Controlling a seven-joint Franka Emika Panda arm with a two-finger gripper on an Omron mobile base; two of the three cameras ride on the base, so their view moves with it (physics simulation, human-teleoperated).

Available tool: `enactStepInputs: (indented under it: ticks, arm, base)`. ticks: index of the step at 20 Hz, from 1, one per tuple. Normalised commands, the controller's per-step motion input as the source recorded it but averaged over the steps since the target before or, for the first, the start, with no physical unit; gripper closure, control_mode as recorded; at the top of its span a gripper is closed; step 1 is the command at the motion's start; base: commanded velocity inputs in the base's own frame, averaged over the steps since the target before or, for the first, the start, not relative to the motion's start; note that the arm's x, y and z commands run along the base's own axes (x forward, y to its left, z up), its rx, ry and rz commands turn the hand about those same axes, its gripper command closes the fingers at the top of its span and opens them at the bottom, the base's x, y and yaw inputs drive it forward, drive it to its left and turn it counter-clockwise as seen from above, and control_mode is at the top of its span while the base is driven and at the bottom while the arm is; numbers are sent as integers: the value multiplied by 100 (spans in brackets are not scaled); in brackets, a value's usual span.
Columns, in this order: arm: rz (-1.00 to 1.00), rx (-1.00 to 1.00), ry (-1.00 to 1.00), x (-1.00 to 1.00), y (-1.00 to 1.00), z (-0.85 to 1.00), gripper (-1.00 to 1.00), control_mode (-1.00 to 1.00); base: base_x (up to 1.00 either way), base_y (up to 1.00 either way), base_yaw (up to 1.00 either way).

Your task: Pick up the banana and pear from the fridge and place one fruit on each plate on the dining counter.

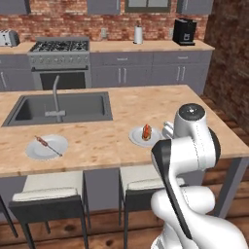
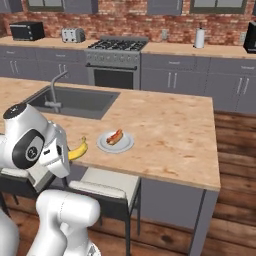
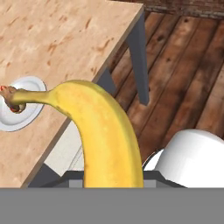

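Gripping the banana (image 3: pixel 107 144), claw clenched on it, hanging at the bench (image 2: pixel 170 135) edge.
Just ahead of the claw sits a plate (image 2: pixel 115 142) carrying a brown snack; another plate (image 1: pixel 46 147) lies farther along, by the sink (image 1: pixel 63 108).

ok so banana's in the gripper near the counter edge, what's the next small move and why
Probably carry the banana forward over the counter toward the near plate. The gripper is shut on the banana, which hangs just short of that plate, by the counter's edge. That plate already carries a hot dog, so aim for its bare part.
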Motion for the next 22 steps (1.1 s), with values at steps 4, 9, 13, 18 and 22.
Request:
enactStepInputs:
  ticks: [4, 9, 13, 18, 22]
  arm:
    - [0, 0, 0, 0, 0, 0, 100, 100]
    - [0, 0, 0, 9, -3, 0, 100, -100]
    - [0, 1, 0, 60, -20, 0, 100, -100]
    - [1, 5, 0, 79, -60, 0, 100, -100]
    - [3, 4, 0, 86, -43, 0, 100, -100]
  base:
    - [33, -18, 0]
    - [19, -13, 0]
    - [0, 0, 0]
    - [0, 0, 0]
    - [0, 0, 0]
